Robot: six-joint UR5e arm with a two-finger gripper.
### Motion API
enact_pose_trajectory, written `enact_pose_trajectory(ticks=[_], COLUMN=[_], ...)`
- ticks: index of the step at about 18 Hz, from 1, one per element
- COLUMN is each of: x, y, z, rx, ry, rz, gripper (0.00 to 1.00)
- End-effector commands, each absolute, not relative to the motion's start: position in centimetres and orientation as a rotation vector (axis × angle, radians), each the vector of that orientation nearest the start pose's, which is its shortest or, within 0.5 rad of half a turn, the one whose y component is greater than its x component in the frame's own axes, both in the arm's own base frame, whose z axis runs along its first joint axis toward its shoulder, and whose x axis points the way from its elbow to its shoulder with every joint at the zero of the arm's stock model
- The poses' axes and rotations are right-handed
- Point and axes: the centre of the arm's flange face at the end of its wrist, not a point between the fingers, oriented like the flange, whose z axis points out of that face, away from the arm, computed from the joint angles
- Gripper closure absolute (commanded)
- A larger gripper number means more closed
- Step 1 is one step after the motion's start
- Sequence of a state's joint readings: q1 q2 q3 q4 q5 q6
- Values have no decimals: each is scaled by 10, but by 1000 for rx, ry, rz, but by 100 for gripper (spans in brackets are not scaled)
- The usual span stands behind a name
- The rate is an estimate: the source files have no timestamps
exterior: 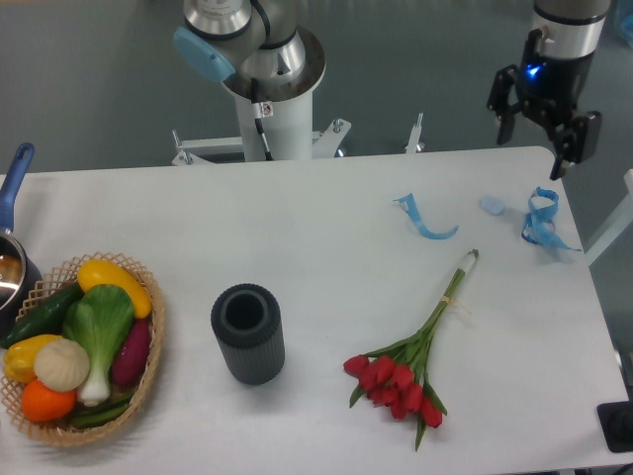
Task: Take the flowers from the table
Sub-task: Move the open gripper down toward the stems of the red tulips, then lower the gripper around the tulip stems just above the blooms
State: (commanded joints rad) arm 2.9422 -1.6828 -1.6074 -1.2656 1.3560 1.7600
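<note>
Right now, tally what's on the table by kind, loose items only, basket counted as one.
Flowers (one tied bunch of red tulips): 1
Dark ribbed cylinder vase: 1
Wicker basket of vegetables: 1
Pot with blue handle, at the left edge: 1
Blue ribbon scraps: 3
Total: 7

The gripper hangs above the far right corner, fingers open, holding nothing.

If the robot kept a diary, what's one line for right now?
hand: open, empty, above table's far right corner | flowers: lying flat, untouched | pickup: not started
</note>
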Motion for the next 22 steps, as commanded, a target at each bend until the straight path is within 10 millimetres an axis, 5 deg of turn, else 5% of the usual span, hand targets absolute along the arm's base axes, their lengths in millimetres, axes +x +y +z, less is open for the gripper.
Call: enact_pose_trajectory(ticks=[3,7,12,22], x=[-498,-487,-506,-528], y=[279,312,348,385], z=[426,374,310,242], rx=[-2864,-2885,-2910,-2863], ry=[550,484,344,219], rz=[178,11,-86,-144], gripper=[0,0,0,0])
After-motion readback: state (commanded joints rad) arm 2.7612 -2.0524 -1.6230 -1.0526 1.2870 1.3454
